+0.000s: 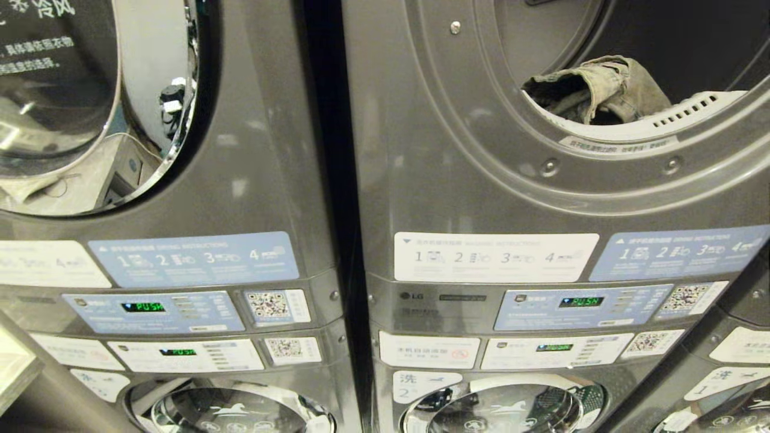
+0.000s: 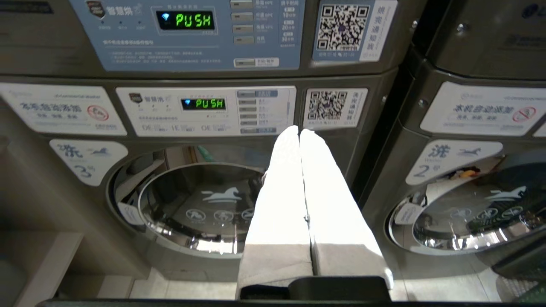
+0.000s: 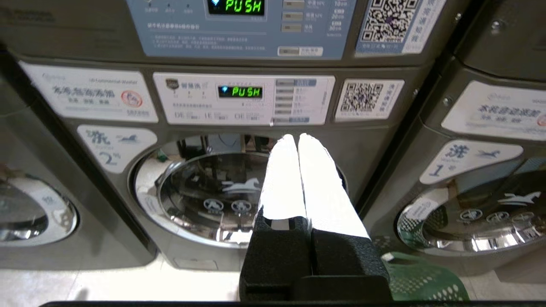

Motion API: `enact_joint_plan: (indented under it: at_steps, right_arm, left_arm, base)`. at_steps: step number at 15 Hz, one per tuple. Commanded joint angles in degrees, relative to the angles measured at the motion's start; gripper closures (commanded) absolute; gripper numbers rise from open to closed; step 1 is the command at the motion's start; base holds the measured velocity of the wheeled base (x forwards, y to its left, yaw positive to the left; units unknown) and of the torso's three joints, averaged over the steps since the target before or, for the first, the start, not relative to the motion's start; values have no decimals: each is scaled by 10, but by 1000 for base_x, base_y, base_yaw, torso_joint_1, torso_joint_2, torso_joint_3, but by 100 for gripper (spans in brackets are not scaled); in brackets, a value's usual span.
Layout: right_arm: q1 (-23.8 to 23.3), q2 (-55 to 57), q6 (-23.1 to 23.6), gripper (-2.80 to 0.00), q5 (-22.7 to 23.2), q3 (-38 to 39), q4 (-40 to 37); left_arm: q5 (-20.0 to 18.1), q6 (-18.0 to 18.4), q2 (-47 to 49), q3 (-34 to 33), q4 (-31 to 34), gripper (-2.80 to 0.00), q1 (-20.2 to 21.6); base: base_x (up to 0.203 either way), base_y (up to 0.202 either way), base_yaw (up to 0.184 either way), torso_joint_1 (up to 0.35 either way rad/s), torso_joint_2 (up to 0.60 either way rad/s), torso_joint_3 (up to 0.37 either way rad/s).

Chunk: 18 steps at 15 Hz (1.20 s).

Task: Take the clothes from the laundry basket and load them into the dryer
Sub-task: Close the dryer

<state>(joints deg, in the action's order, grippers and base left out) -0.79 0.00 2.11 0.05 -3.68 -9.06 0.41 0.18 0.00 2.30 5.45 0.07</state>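
Note:
The dryer [image 1: 481,174] on the right stands with its round opening uncovered, and olive-grey clothes [image 1: 601,87] lie bunched inside at the opening's lower rim. A corner of the green laundry basket [image 3: 420,281] with round holes shows on the floor below my right gripper [image 3: 297,137]. That gripper is shut and empty, hanging low in front of the washer marked 2. My left gripper [image 2: 298,130] is also shut and empty, parked low before the washer marked 3. Neither arm shows in the head view.
A second dryer [image 1: 120,108] at the left has its glass door closed. Control panels [image 1: 577,304] with green PUSH displays sit below the dryers. Closed washer doors [image 3: 213,192] line the bottom row above a pale tiled floor [image 3: 128,285].

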Motion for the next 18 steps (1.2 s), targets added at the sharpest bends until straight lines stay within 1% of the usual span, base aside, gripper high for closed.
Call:
enact_joint_plan:
  at_steps: [1,9,14,16,18]
  right_arm:
    - [0,1,0,0,0,0,-1]
    - [0,2,0,0,0,0,-1]
    - [0,1,-2,0,-1,0,-1]
    - [0,1,-2,0,-2,0,-1]
    - [0,1,-1,0,-2,0,-1]
  left_arm:
    - [0,1,0,0,1,0,0]
    - [1,-1,1,-2,-4,0,0]
    - [1,-1,1,-2,-4,0,0]
    - [1,-1,1,-2,-4,0,0]
    - [1,-1,1,-2,-4,0,0]
  base:
    - [-193,0,2,12,7,2]
    - [-188,0,3,1,1,2]
    - [-13,0,0,4,-1,-1]
    - [-98,-97,4,9,10,-2]
    - [-191,-180,0,-5,24,7]
